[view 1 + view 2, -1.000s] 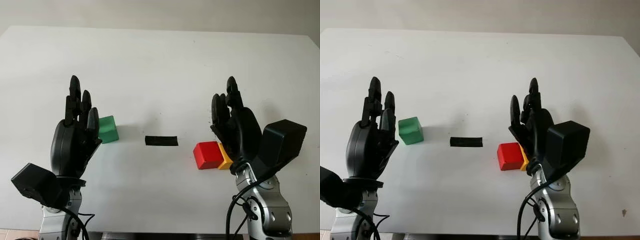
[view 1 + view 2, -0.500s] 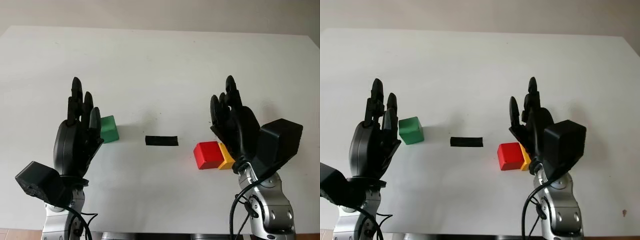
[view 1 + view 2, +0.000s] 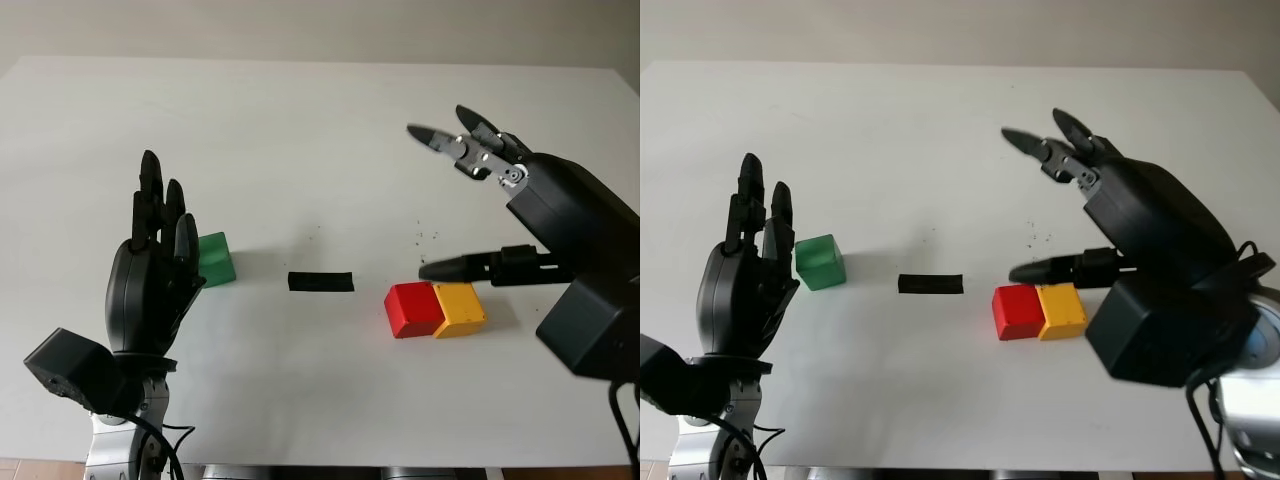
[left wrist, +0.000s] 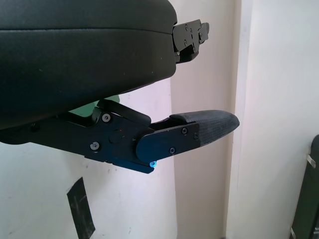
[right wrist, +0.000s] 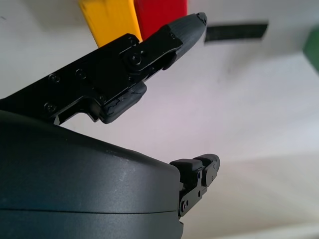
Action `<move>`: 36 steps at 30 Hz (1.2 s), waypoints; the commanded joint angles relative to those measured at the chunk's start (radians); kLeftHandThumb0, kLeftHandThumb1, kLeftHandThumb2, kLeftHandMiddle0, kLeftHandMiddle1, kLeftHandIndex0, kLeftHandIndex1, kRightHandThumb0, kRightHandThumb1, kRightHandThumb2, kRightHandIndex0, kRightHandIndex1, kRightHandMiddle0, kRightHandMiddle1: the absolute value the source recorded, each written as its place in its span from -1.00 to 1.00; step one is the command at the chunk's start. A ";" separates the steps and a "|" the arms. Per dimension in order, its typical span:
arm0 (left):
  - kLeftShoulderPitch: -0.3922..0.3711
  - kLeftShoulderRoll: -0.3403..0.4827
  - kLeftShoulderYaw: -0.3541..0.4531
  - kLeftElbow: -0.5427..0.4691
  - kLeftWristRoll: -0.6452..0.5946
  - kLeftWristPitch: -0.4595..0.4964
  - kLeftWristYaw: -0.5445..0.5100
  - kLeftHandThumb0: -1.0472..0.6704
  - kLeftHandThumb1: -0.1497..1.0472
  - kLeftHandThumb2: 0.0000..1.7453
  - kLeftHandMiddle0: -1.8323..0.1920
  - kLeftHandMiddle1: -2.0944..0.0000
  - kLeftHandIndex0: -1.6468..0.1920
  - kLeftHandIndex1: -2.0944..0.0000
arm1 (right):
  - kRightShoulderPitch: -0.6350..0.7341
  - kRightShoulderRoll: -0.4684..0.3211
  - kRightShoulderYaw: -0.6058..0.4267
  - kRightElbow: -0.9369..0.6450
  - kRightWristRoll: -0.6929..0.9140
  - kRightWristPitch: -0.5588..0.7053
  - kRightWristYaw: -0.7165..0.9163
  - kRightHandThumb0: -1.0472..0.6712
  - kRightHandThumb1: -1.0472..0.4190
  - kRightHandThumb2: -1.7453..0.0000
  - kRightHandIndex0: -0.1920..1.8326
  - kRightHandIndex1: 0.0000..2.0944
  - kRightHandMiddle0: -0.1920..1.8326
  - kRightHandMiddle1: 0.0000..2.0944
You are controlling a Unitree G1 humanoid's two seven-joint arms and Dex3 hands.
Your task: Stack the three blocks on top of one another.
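A green block (image 3: pixel 214 259) sits on the white table (image 3: pixel 300 120) at the left. A red block (image 3: pixel 410 309) and a yellow block (image 3: pixel 460 308) lie side by side, touching, at the right. My left hand (image 3: pixel 165 205) stands upright and open just left of the green block, not touching it. My right hand (image 3: pixel 440 200) is open and hovers above and behind the red and yellow pair, its thumb reaching over the red block. In the right wrist view the yellow block (image 5: pixel 107 17) and red block (image 5: pixel 159 10) lie beyond the thumb.
A short strip of black tape (image 3: pixel 321 282) is stuck to the table between the green block and the red block. The table's far edge meets a pale wall, and its right edge lies just past my right hand.
My right hand has lifted and swung forward and to the right, uncovering the yellow block. The left hand and the three blocks have stayed put.
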 commanded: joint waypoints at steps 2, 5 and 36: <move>0.011 0.018 0.011 -0.014 -0.015 -0.009 -0.025 -0.54 1.00 -0.25 1.00 0.99 1.00 1.00 | 0.032 -0.043 0.007 -0.031 -0.025 -0.025 0.046 -0.64 -0.56 0.94 -0.79 -0.94 -0.45 -0.88; 0.007 0.028 0.019 0.001 -0.023 -0.018 -0.044 -0.53 1.00 -0.24 1.00 0.99 1.00 1.00 | 0.053 -0.060 0.017 -0.043 -0.058 -0.054 0.078 -0.72 -0.59 0.93 -0.78 -0.94 -0.45 -0.91; 0.007 0.014 0.016 0.001 -0.013 -0.013 -0.028 -0.53 1.00 -0.23 1.00 0.98 1.00 1.00 | 0.119 0.126 0.177 0.252 -0.403 -0.308 -0.237 -0.54 -0.64 0.93 -0.80 -0.95 -0.40 -0.93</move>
